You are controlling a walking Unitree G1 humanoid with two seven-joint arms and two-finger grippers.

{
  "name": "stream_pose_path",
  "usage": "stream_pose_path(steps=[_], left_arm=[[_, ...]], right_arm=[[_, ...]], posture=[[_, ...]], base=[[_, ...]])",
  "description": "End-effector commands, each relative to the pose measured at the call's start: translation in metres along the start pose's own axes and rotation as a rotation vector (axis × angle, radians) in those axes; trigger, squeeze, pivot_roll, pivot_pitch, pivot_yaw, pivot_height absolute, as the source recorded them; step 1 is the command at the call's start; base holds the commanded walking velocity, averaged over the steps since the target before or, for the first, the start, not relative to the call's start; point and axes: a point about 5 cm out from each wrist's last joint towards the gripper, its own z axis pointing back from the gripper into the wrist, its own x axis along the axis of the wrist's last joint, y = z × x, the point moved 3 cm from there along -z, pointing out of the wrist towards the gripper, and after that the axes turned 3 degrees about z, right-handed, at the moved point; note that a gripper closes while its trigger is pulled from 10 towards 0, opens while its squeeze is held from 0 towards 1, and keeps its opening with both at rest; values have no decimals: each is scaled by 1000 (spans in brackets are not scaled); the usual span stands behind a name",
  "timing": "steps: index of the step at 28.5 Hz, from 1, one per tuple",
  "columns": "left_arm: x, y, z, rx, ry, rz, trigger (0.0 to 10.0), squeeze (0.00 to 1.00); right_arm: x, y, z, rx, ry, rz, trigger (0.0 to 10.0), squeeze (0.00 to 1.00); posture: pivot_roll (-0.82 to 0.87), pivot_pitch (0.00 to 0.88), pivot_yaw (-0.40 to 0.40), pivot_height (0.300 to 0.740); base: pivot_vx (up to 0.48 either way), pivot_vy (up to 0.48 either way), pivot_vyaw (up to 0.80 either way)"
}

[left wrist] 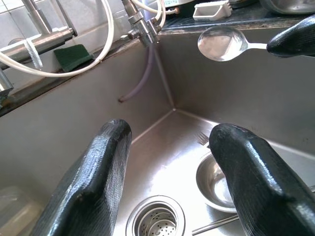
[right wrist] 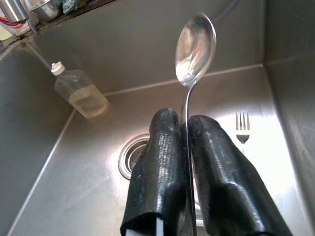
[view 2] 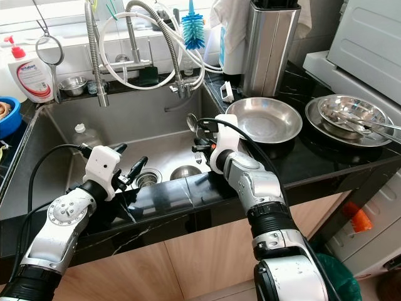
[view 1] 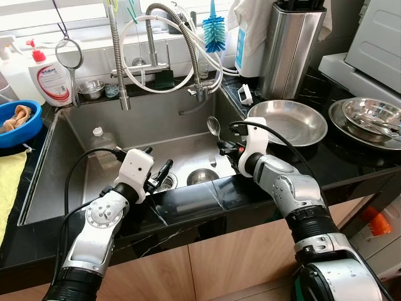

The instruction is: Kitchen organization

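Steel spoon (right wrist: pixel 195 49) clamped upright in the right gripper (right wrist: pixel 184 162) above the sink (view 1: pixel 75 157); left gripper (left wrist: pixel 172 162), fingers apart, hovers nearby. Steady lift toward the right counter (view 1: pixel 351 157) seems wise.

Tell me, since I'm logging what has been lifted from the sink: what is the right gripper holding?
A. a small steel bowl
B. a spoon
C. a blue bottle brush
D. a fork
B: the right gripper is shut on the handle of a spoon, its bowl held up above the sink, while the fork lies on the sink floor.
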Motion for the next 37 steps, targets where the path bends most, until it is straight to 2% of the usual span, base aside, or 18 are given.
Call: stream_pose_path(steps=[1,2,4,5,6,7,8,9,14,17,18,20,21,27,28,29,34,37], left_arm=[[-5,-5,2,-22,24,4,10000,0],[-6,-5,2,-26,27,2,10000,0],[-5,-5,2,-26,28,3,10000,0],[-5,-5,2,-26,28,3,10000,0],[-5,-5,2,-26,28,3,10000,0],[-5,-5,2,-26,28,2,10000,0],[-5,-5,2,-25,28,2,10000,0],[-5,-5,2,-24,29,3,10000,0],[-6,-4,2,-21,30,4,10000,0],[-6,-5,2,-20,29,4,10000,0],[-6,-5,1,-20,27,6,10000,0],[-6,-5,1,-20,27,6,10000,0],[-6,-5,1,-20,27,8,10000,0],[-6,-6,1,-23,30,10,10000,0],[-6,-6,1,-23,30,10,10000,0],[-6,-6,1,-23,30,11,10000,0],[-7,-6,1,-23,31,14,10000,0],[-7,-7,1,-29,31,12,10000,0]], right_arm=[[-6,-2,0,-11,17,-14,10000,816],[-6,-2,0,-9,19,-16,10000,1000],[-7,-2,0,-13,22,-14,10000,1000],[-7,-3,0,-17,24,-12,10000,816],[-7,-3,0,-17,24,-12,10000,816],[-7,-3,0,-16,23,-8,10000,55],[-6,-3,0,-14,21,-4,10000,55],[-5,-2,0,-13,20,-1,10000,0],[3,-1,1,-21,-10,37,10000,0],[10,-1,3,-51,-26,136,10000,0],[18,0,5,-68,-48,209,10000,0],[22,0,6,-81,-58,250,10000,0],[33,0,9,-109,-82,333,10000,0],[62,11,15,-93,-180,345,10000,0],[64,12,16,-85,-189,345,10000,298],[65,13,16,-80,-195,345,10000,1000],[73,5,22,-136,-194,349,10000,1000],[67,-7,22,-188,-136,393,10000,1000]], posture=[[-91,0,59,740],[-91,0,59,740],[-89,0,58,740],[-88,0,57,740],[-88,0,57,740],[-88,0,57,740],[-88,0,57,740],[-89,0,56,740],[-89,0,56,740],[-96,0,55,740],[-94,0,54,740],[-94,0,54,740],[-99,0,56,740],[-100,0,56,740],[-100,0,56,740],[-100,0,56,740],[-104,0,55,740],[-107,0,58,740]], base=[[0,0,0],[0,0,0],[0,0,0],[0,0,0],[0,0,0],[0,0,0],[0,0,0],[0,0,0],[0,0,0],[0,0,0],[0,0,0],[0,0,0],[0,0,0],[0,0,0],[0,0,0],[0,0,0],[0,0,0],[0,0,0]])
